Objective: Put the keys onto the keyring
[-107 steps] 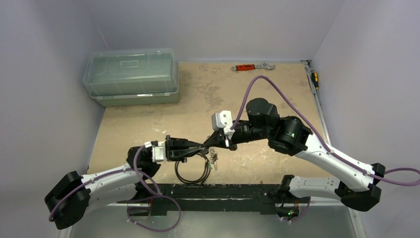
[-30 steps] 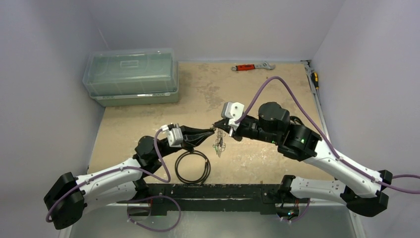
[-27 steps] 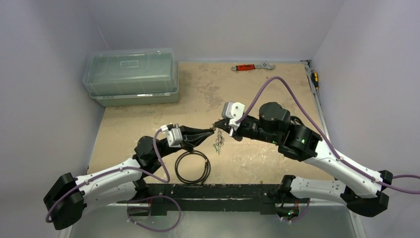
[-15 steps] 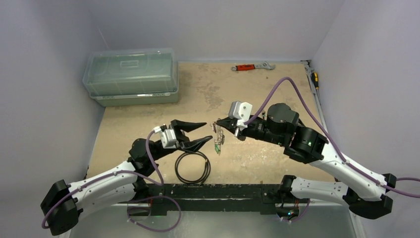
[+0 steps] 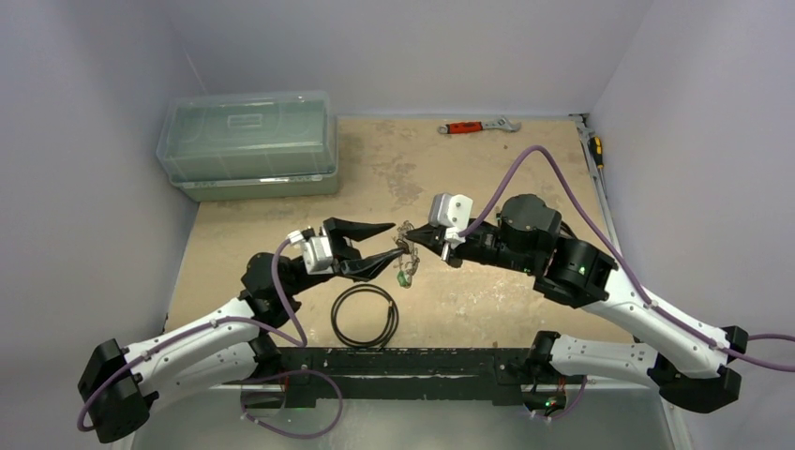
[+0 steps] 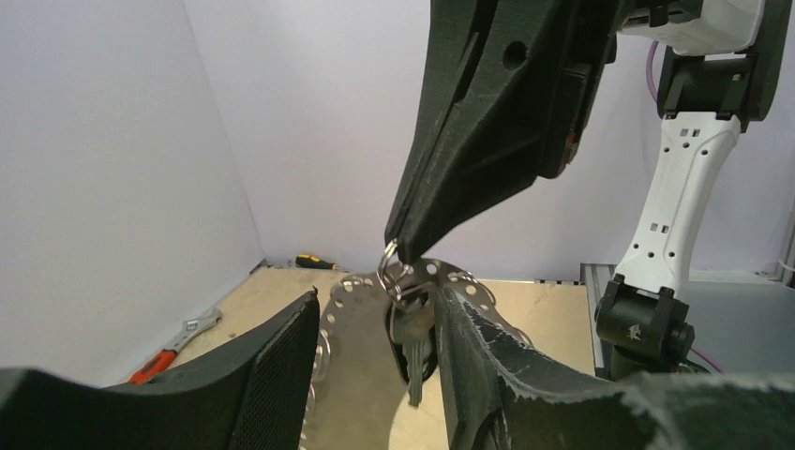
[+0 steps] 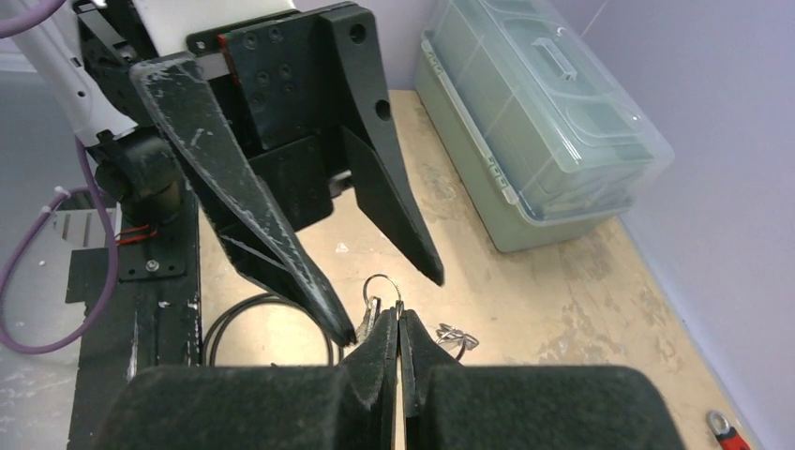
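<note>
Pale lilac walls on three sides, worn tan desk point(image 5: 525, 178) below. Mid-desk and lifted off the surface is a bunch of small silvery metal keys point(image 5: 406, 261), with one bright green piece point(image 5: 401, 278) lowest in the bunch. The keys hang from a thin silvery wire keyring point(image 5: 407, 232).

The top of the keyring is pinched in the right hand point(image 5: 419, 237), which is fully closed with its black fingers pressed flat together. In the left wrist view that hand comes down from above, a ring caught at its very tip and the keys dangling straight under it.

The left hand point(image 5: 398, 237) faces the right hand from the other side, tips almost meeting it. It is about half open and grips nothing. The bunch hangs in the gap between its two fingers, with the lower fingertip point(image 5: 401, 249) just beside the keys. Cannot tell if it touches them.

Further out:
- A round black cable coil point(image 5: 364, 317) lies flat on the desk, near and under the left hand's side, apart from the keys.
- A clear lidded plastic box point(image 5: 248, 141) sits at the far left corner.
- A red-handled metal wrench point(image 5: 478, 126) lies along the far edge.
- A yellow-and-black screwdriver point(image 5: 596, 148) lies by the right wall.
</note>
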Motion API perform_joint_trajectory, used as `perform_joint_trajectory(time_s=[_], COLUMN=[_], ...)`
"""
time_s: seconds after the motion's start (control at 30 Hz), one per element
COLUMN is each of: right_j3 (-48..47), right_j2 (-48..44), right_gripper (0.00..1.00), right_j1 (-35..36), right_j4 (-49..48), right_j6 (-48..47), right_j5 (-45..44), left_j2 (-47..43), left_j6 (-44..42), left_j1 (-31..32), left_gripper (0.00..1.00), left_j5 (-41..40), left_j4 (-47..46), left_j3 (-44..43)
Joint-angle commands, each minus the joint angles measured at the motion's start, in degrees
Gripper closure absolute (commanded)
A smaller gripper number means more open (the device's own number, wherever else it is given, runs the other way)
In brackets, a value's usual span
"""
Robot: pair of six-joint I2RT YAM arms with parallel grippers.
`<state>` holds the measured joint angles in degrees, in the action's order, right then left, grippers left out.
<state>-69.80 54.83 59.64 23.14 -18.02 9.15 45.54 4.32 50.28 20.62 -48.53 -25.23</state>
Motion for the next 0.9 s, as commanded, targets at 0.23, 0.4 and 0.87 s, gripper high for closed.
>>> perform_joint_trajectory(time_s=[0.23, 0.4, 0.87], right_j3=[-0.8, -0.8, -0.7], right_j2=[0.0, -0.5, -0.7], right_gripper=[1.00, 1.00, 1.00], right_j1=[0.2, 0.2, 0.2], right_j4=[-2.2, -2.3, -2.2], right_j6=[0.4, 0.4, 0.4], right_j5=[2.2, 2.7, 3.1], left_j2=[3.9, 3.6, 1.6], left_j6=[-0.5, -1.5, -0.7], left_j1=[0.0, 0.0, 0.0], left_gripper=[0.71, 0.76, 0.61], left_j5=[2.6, 2.4, 3.7], left_j4=[1.2, 3.0, 2.7], left_j3=[-6.6, -6.5, -5.8])
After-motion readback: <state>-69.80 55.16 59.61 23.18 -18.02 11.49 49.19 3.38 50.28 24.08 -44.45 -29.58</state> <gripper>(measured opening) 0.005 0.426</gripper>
